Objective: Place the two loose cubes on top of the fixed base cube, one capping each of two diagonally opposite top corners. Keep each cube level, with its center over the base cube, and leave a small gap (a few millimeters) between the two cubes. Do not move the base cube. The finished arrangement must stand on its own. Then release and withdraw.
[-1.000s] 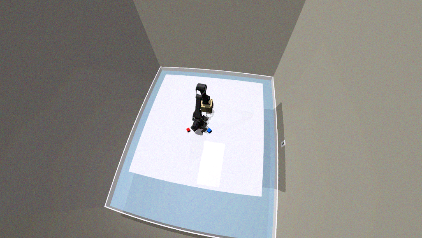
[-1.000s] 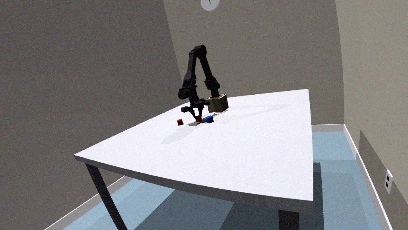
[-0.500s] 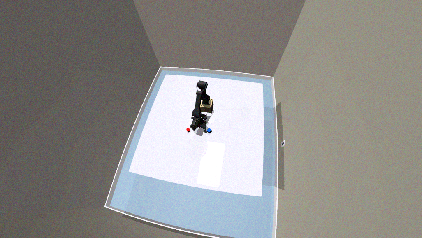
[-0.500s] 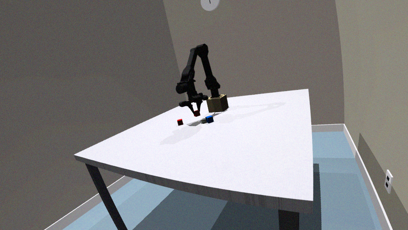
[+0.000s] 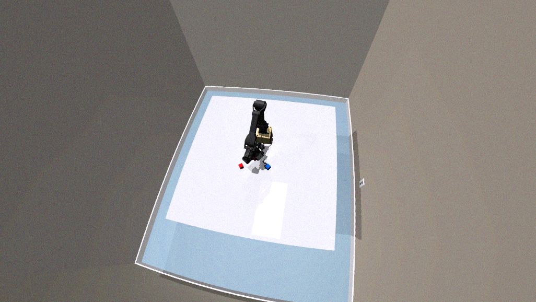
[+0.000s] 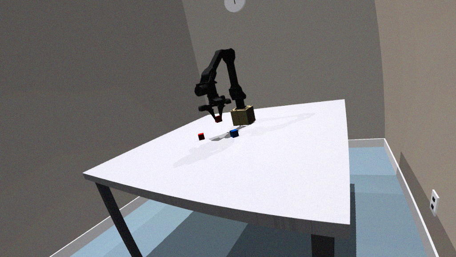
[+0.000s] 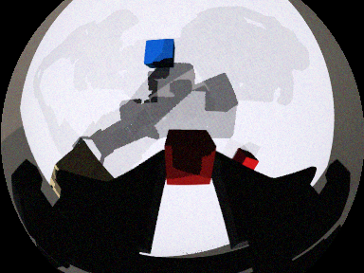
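My gripper (image 6: pixel 217 116) (image 7: pixel 189 154) is shut on a dark red cube (image 6: pixel 218 119) (image 7: pixel 188 152) and holds it in the air above the white table (image 6: pixel 287 153) (image 5: pixel 300 195). A brighter red cube (image 5: pixel 241 165) (image 6: pixel 201 136) (image 7: pixel 246 161) rests on the table to the right of it. A blue cube (image 5: pixel 267 166) (image 6: pixel 234 133) (image 7: pixel 158 51) rests on the table to the left, below and ahead of the held cube. In the top view the arm hides the held cube.
The arm stands on a tan block (image 5: pixel 264 135) (image 6: pixel 243 115) (image 7: pixel 78 159) just behind the cubes. The table has dark legs and stands on a blue floor (image 6: pixel 370 166) in a room with grey walls.
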`<control>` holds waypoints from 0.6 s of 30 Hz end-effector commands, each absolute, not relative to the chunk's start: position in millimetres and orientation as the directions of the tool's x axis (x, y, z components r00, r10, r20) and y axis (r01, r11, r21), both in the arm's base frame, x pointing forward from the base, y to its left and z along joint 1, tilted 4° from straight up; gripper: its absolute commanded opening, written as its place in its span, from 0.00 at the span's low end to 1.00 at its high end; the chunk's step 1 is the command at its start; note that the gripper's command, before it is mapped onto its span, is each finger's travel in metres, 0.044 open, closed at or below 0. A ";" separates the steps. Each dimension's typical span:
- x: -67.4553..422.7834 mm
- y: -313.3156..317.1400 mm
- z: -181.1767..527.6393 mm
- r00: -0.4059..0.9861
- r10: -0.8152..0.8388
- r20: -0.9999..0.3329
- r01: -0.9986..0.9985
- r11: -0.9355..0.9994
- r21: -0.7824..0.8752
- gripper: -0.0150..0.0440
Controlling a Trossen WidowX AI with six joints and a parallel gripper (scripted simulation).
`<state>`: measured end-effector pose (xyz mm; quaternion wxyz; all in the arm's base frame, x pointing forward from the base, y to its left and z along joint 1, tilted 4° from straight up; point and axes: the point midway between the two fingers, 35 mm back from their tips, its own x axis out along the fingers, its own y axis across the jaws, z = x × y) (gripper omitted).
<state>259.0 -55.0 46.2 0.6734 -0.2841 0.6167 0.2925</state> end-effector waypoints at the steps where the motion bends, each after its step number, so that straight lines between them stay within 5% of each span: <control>1: 257.5 -55.9 60.4 0.074 0.038 -0.996 -0.747 0.665 -0.030 0.43; 18: 267.9 -27.7 60.4 0.075 0.041 -0.996 -0.575 0.818 -0.010 0.43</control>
